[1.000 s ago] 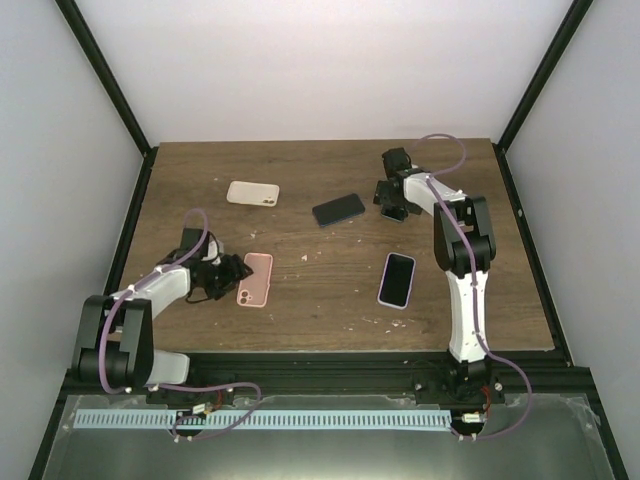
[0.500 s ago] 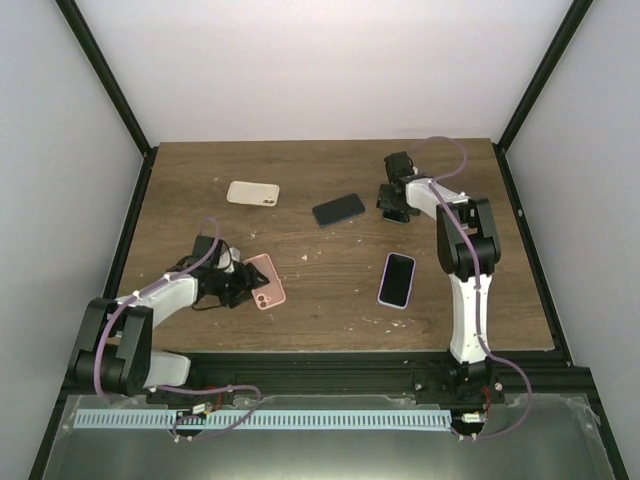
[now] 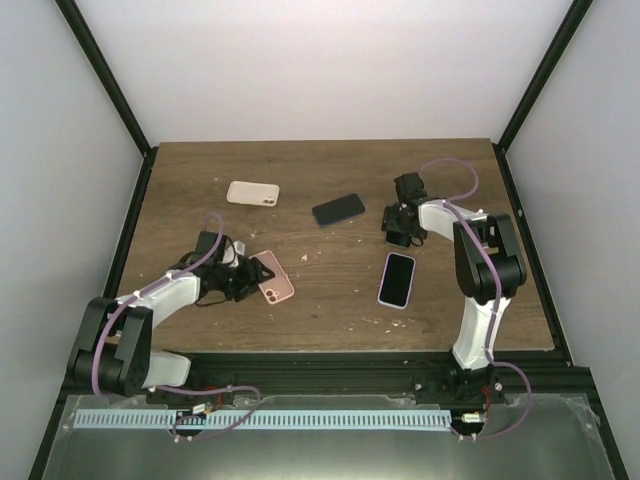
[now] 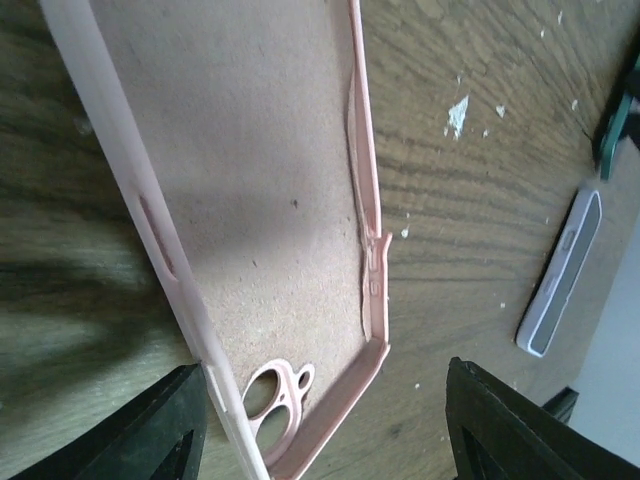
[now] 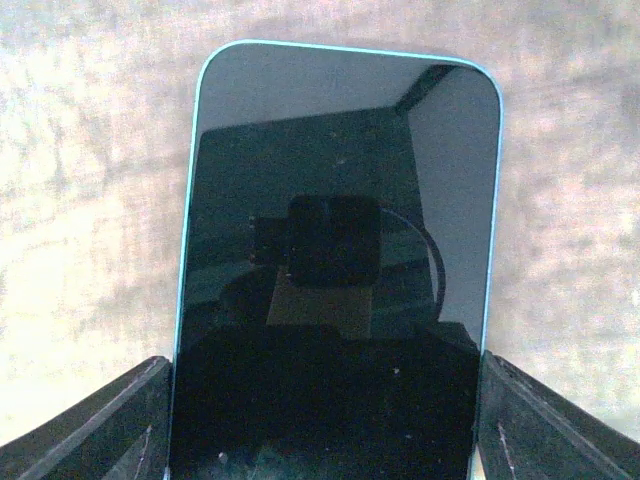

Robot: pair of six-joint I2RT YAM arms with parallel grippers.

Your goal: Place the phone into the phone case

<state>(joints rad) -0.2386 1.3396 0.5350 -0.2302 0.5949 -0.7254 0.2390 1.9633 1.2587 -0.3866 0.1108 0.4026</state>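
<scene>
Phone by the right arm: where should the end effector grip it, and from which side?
Grip the phone across its two long edges, coming down from above. It lies flat with the screen up, so only the thin side edges offer purchase, and the short width is probably the easier span. In the right wrist view, the right end effector is closed on the phone, with one finger against each long edge.

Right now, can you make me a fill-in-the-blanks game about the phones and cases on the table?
The case at the left claw is coloured ___.
Inside, that case is ___.
The phone in front of the right claw lies screen ___.
The cream case lies at the far ___ of the table.
Missing words: pink, empty, up, left.
</scene>
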